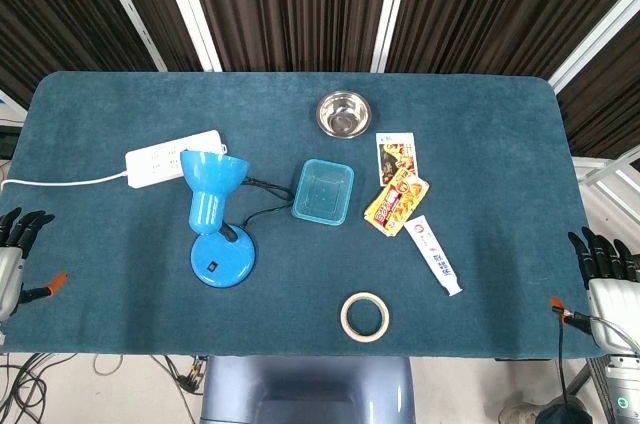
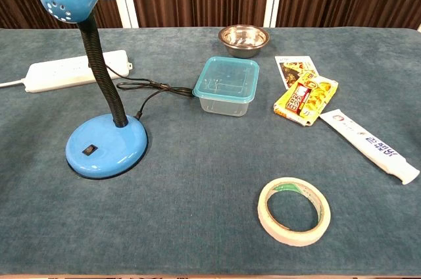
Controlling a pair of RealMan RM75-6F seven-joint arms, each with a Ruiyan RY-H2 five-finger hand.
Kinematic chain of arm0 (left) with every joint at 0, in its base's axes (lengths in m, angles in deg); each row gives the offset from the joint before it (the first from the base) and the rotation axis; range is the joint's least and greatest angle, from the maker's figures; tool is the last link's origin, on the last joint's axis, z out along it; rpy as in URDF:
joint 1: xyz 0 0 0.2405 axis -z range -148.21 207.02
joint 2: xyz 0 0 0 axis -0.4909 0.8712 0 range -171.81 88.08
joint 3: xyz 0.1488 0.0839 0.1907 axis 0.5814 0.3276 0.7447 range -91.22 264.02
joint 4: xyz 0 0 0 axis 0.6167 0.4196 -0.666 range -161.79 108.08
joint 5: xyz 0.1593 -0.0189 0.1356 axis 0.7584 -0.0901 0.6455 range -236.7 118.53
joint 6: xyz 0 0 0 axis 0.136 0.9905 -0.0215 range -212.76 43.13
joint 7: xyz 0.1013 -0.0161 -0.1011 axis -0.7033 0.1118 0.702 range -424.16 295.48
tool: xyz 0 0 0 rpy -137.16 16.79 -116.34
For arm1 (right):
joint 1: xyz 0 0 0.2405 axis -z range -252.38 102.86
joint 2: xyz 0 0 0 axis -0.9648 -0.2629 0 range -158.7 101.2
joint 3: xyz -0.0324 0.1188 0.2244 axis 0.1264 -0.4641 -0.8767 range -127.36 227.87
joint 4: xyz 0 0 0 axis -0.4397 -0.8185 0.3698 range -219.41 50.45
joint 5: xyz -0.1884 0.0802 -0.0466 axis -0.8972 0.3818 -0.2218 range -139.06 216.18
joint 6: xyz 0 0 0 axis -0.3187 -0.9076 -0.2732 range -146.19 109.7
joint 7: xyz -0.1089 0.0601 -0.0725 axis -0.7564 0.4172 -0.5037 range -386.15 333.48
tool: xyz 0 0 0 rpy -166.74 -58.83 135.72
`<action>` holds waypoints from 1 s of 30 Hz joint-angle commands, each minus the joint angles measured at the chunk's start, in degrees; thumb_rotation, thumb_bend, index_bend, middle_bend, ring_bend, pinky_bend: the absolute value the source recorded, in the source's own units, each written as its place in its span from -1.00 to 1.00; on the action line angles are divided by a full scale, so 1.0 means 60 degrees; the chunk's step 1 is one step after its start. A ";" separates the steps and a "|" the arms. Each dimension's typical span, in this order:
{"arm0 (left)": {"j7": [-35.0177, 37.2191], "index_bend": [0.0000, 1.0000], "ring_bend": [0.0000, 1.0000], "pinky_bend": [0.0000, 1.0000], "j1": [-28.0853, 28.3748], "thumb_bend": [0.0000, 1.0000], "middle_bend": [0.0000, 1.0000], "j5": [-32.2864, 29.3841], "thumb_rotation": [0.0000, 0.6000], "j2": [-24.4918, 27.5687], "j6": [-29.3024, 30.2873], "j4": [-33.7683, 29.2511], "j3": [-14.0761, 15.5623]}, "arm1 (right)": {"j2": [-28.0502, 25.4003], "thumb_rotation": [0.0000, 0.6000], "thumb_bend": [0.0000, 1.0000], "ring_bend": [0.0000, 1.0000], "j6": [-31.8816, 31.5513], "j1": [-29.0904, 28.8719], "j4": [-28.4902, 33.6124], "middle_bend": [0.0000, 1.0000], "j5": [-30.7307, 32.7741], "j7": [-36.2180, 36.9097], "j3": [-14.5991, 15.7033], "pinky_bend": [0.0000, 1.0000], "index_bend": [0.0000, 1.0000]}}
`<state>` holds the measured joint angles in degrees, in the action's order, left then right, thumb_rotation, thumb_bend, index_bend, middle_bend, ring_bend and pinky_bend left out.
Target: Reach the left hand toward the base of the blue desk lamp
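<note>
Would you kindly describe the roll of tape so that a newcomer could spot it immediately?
Start at the blue desk lamp on the left of the blue table, then look along the near edge towards the right. The roll of tape lies flat there, alone, nearer than the white tube. It is the only open ring, pale cream.

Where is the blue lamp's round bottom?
The lamp base sits on the table's left side, well back from the front edge, just in front of the white power strip.

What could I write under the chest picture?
Blue lamp, plastic box, tape roll and snacks on a blue table.
</note>
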<state>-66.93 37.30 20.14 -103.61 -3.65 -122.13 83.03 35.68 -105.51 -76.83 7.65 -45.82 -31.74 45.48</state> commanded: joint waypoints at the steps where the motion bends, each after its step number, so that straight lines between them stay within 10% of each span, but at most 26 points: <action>1: -0.0007 -0.68 -0.98 -0.85 -0.0003 -0.64 -0.75 -0.0009 1.00 -0.0006 -0.0005 -0.0002 -0.0008 | -0.0003 1.00 -0.47 -0.90 -0.0007 0.0002 -0.0001 -0.91 -0.0003 -0.0002 0.0000 -1.00 -0.94; 25: -0.0049 -0.69 -0.98 -0.84 -0.0022 -0.64 -0.75 0.0101 1.00 0.0044 -0.0078 -0.0078 0.0023 | 0.0004 1.00 -0.47 -0.90 -0.0016 0.0020 0.0028 -0.91 0.0031 -0.0108 0.0005 -1.00 -0.94; 30: -0.0063 -0.70 -0.91 -0.58 0.0022 -0.64 -0.73 0.0127 1.00 0.0053 -0.0208 -0.0074 0.0058 | 0.0016 1.00 -0.47 -0.90 -0.0012 0.0030 0.0067 -0.91 0.0123 -0.0154 -0.0026 -1.00 -0.94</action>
<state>-67.31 37.39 20.85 -103.31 -4.83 -122.56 83.34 35.77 -105.58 -76.66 8.04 -45.10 -32.67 45.34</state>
